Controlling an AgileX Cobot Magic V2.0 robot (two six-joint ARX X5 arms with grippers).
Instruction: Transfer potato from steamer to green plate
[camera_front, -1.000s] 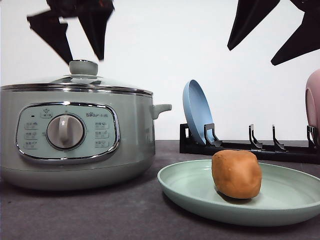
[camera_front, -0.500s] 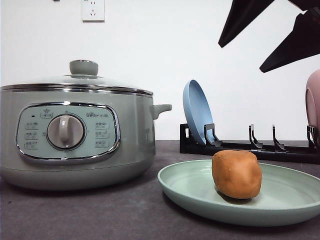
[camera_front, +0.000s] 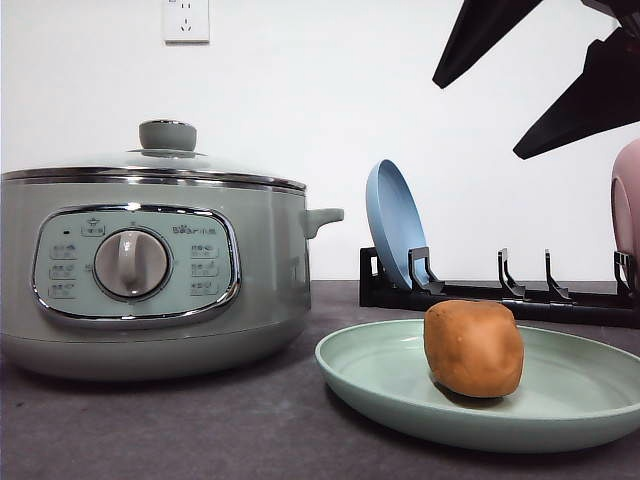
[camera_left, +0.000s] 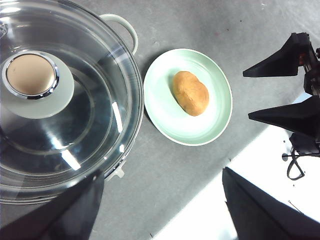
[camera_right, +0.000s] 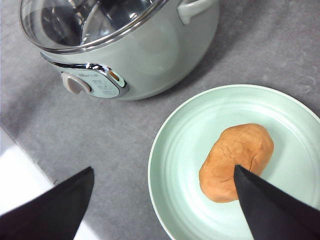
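Potato (camera_front: 473, 348) lying in the green plate (camera_front: 380, 385) beside the lidded steamer (camera_front: 150, 270) — directly below the right gripper (camera_front: 530, 80), jaws apart and empty, nearer than the left gripper (camera_left: 160, 210), likewise spread — transfer apparently done.

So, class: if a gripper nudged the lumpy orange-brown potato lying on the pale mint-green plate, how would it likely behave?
The lumpy orange-brown potato looks rounded, so it would probably rock or roll. Its matte skin suggests decent grip. The pale mint-green plate's raised rim would likely stop it.
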